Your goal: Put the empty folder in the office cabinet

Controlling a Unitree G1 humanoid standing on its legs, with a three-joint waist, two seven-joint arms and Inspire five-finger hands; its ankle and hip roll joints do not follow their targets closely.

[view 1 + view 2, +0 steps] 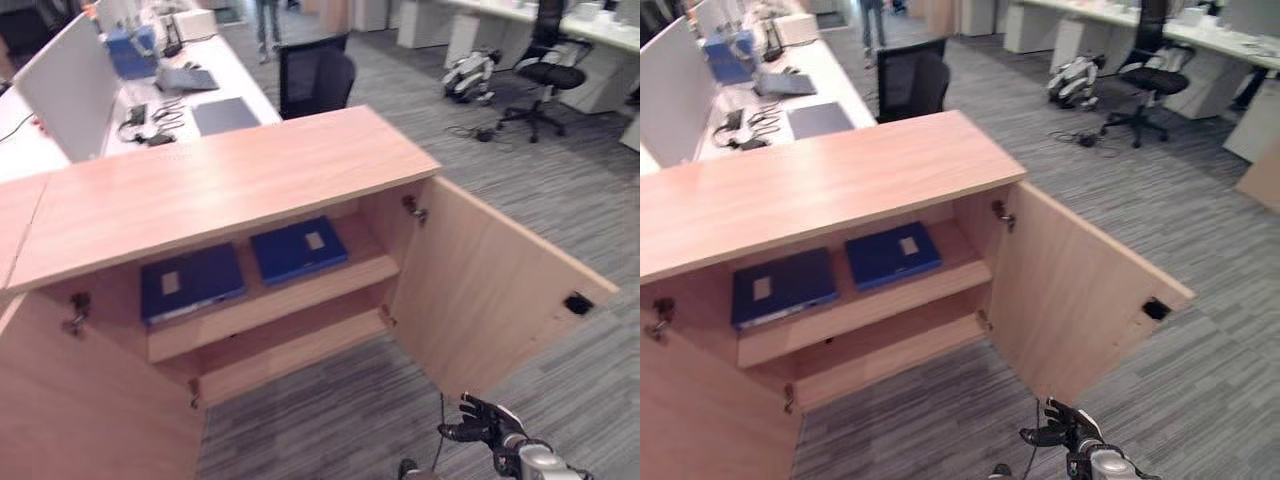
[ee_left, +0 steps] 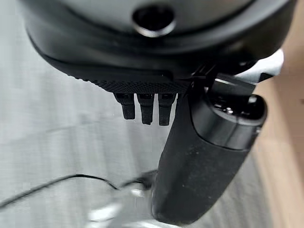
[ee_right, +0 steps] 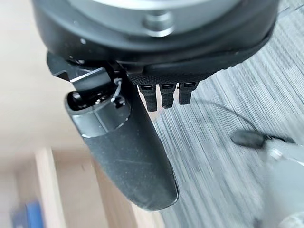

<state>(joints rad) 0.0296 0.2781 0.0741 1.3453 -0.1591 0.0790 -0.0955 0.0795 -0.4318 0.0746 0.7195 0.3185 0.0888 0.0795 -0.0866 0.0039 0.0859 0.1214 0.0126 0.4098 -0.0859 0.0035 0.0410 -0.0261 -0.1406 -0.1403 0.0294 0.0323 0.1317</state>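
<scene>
The wooden office cabinet (image 1: 220, 180) stands open, both doors swung out. Two dark blue folders lie flat on its upper shelf (image 1: 275, 305): one on the left (image 1: 192, 283), one on the right (image 1: 298, 250), each with a pale label. My right hand (image 1: 485, 420) hangs low over the carpet, just in front of the right door (image 1: 490, 290), fingers relaxed and empty. Its wrist view has the thumb (image 3: 123, 152) beside straight fingers, with the cabinet's wood behind. My left hand (image 2: 199, 156) is over grey carpet, fingers straight, holding nothing.
The left door (image 1: 80, 400) juts toward me at the lower left. Behind the cabinet is a white desk (image 1: 240, 80) with screens and cables, and a black chair (image 1: 315, 75). An office chair (image 1: 540, 70), a white machine (image 1: 470, 75) and a person's legs (image 1: 267, 25) are farther off.
</scene>
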